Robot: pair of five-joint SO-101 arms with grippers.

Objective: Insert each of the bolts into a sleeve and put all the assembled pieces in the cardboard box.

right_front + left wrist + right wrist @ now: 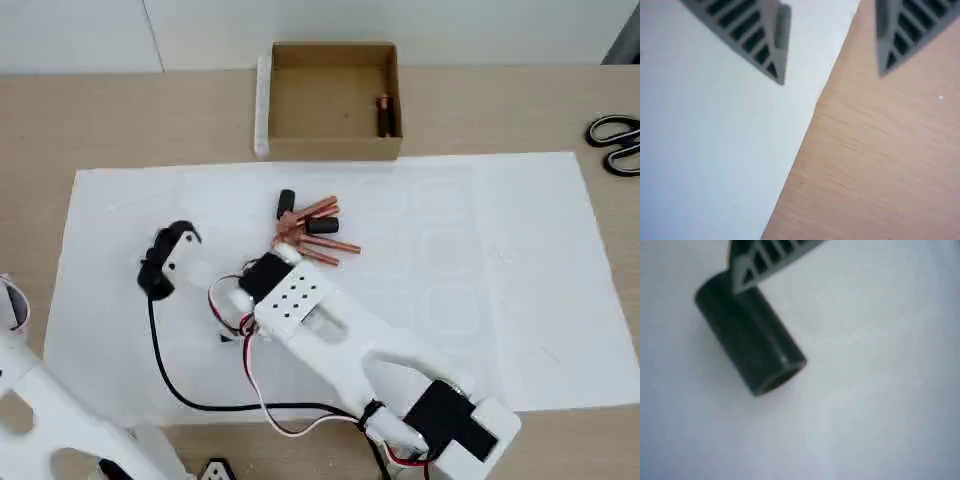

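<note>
The loose bolts (pixel 318 238), copper-coloured, lie in a small heap on the paper sheet (pixel 480 280), near the cardboard box (pixel 335 148) on the side that faces the arms. Three black sleeves (pixel 321 225) lie empty near them, one in the heap, one at its edge nearer the box and one under the right gripper. One assembled piece (pixel 384 115), a bolt in its sleeve, rests inside the box against a side wall. By my reading, one piece is finished and boxed. Several bolts are left to be sleeved and carried over, so the task looks to be in its early part.

In the right wrist view a sleeve (pixel 752 340) lies on its side on the paper, its open bore showing. The right gripper (pixel 755 262) is over one end of it. I cannot tell whether that claw is open or closed, nor whether it touches the sleeve.

The left gripper (pixel 832 75) is spread wide with nothing in it, above the paper's edge and the bare table (pixel 880 165), well away from the box. Scissors (pixel 615 140) lie on the table off the paper, well to one side of the box.
</note>
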